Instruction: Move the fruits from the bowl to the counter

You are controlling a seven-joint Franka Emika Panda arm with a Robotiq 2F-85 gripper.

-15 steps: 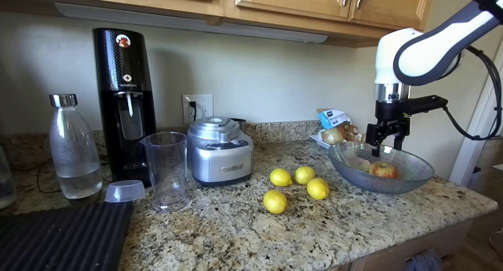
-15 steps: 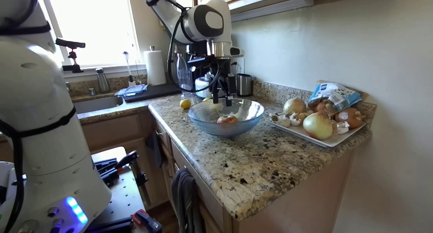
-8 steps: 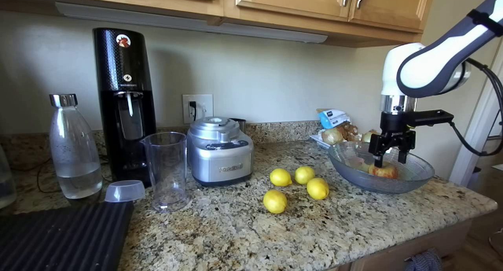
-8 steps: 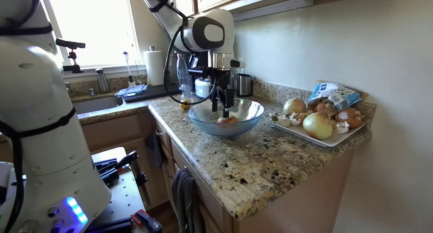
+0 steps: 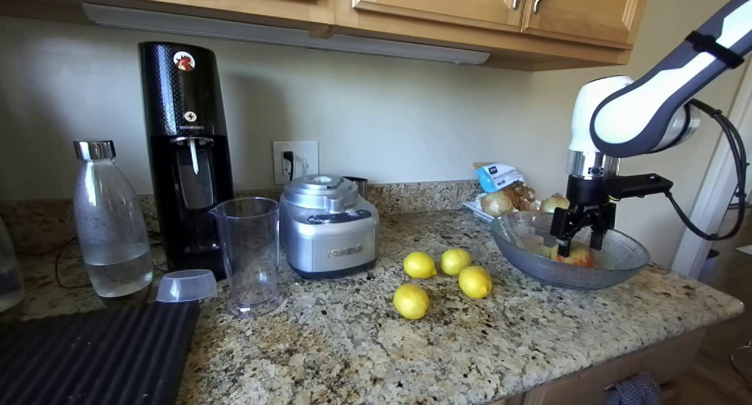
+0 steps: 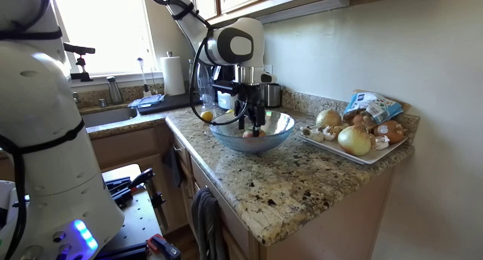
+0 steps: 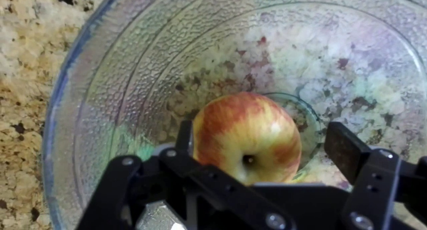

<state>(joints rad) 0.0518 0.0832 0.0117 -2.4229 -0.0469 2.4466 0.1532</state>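
Note:
The red-and-yellow apple (image 7: 247, 133) lies in the clear glass bowl (image 5: 587, 278). My gripper (image 7: 262, 141) is lowered into the bowl with its jaws open on either side of the apple. In the wrist view the left finger (image 7: 184, 136) is right against or very close to the apple's side, while a clear gap separates the right finger (image 7: 345, 151) from it. Several yellow lemons (image 5: 475, 281) rest on the speckled granite counter (image 5: 411, 364) beside the bowl. The apple's lower edge is hidden behind the gripper body in the wrist view.
A white tray (image 6: 362, 158) of onions and garlic stands near the bowl by the wall. Farther along are a silver appliance (image 5: 329, 234), a clear tall glass (image 5: 249, 258), a black soda machine (image 5: 185, 158), a water bottle (image 5: 111, 228) and a black ribbed mat (image 5: 100, 352).
The gripper has come down from above the bowl to around the apple, with a small sideways shift. Its jaws have stayed open. Apple, bowl and lemons have not moved.

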